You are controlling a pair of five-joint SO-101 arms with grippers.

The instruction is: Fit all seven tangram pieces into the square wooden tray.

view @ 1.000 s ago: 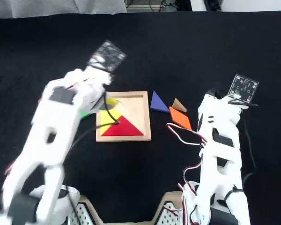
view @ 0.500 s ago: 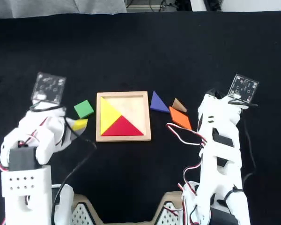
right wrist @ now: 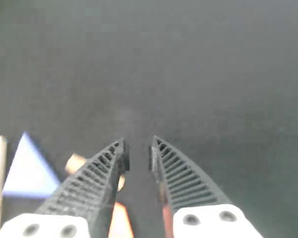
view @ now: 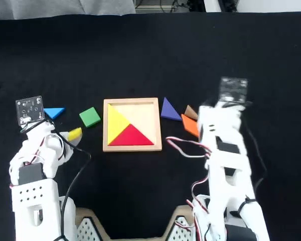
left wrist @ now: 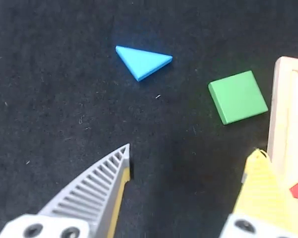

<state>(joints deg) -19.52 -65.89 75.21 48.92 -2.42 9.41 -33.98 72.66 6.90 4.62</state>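
While the left gripper (left wrist: 192,148) hangs spread wide near the green square (left wrist: 238,96), the right gripper (right wrist: 139,144) hovers narrowly parted, its arm half-hiding the orange piece (view: 189,124).

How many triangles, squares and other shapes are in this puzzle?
Triangles: 5 (yellow triangle, red triangle, light blue triangle, dark blue triangle, brown triangle)
Green square: 1
Orange flat piece, shape partly hidden: 1
Total: 7
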